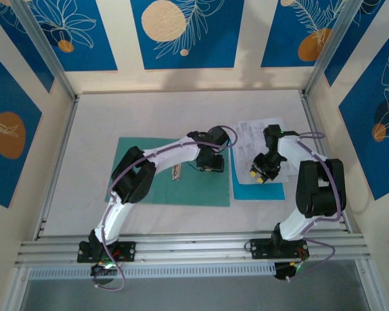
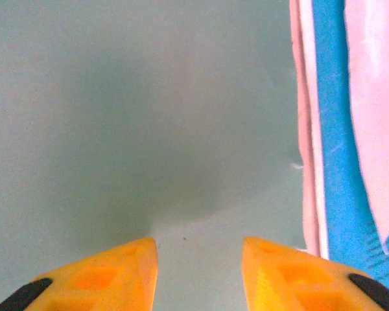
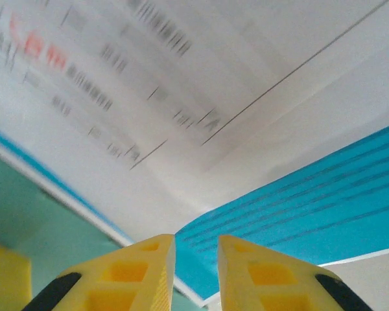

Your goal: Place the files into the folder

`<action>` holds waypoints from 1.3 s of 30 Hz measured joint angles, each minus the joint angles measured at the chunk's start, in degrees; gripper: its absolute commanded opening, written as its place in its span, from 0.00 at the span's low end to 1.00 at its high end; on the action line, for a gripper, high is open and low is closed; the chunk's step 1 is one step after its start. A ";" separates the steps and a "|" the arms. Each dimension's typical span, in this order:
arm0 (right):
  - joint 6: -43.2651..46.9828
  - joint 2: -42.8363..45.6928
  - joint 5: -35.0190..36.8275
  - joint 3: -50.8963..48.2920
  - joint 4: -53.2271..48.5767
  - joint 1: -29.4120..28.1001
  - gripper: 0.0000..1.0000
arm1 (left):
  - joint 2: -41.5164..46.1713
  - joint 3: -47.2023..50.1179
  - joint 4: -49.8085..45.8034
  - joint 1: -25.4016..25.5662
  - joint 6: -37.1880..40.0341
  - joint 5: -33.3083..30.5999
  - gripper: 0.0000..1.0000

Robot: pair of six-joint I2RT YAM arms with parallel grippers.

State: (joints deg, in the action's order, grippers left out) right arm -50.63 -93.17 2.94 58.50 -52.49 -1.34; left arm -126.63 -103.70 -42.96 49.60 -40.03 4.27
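White table (image 1: 91,116), boxed in by cream wall panels (image 1: 181,32) with blue leaf prints. The teal-green folder (image 1: 194,191) lies opened flat at about 9 o'clock of table centre, with its metal clip (image 1: 177,172) on the spine. The files sit just beside its 3 o'clock edge: printed white sheets (image 1: 253,136) fanned loosely on a bright blue sheet (image 1: 246,192), none of them yet on the folder. Left gripper (image 2: 198,272) hangs low over the folder's 3 o'clock leaf, near the edge facing the stack. Its jaws are moderately apart with nothing between them and bare green below. Right gripper (image 3: 196,259) is over the 6 o'clock end of the stack, tips pointing at the corner where white gives way to blue. Its jaws are narrow with a slim gap showing, and I see no paper pinched in it. I judge we are at the pick-up step: folder open, files not moved. Next move, as I read it: the right jaws must get hold of an edge of the stack. These are thin sheets lying flat, so I would slide or lever a corner rather than pinch from above. Then drag the lot towards 9 o'clock onto the open leaf, with the left arm clear or pinning the cover. Risk: the sheets fan apart and the blue one gets left behind.
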 measured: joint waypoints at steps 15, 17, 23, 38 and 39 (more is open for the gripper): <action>-3.89 -3.78 2.29 -4.04 -2.45 7.45 0.26 | -16.81 -24.76 -14.16 -4.48 4.35 -6.99 0.36; -3.87 -5.42 2.23 -3.21 -3.02 7.56 0.26 | -16.96 -25.68 -14.62 -4.31 5.18 -6.97 0.33; -2.78 -10.49 2.05 1.38 -7.10 7.58 0.24 | -17.88 -26.49 -15.43 -2.95 8.81 -8.48 0.29; 2.03 -18.47 4.46 10.08 -14.25 3.85 0.20 | -20.90 -31.89 -15.61 -1.70 8.44 -7.06 0.27; 2.21 -18.69 4.66 10.47 -14.29 3.50 0.20 | -21.33 -32.61 -15.32 -1.73 7.85 -6.45 0.27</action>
State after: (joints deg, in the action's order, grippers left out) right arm -48.42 -111.85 7.60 68.97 -66.78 2.15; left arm -147.96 -136.31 -58.28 47.88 -32.18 -2.17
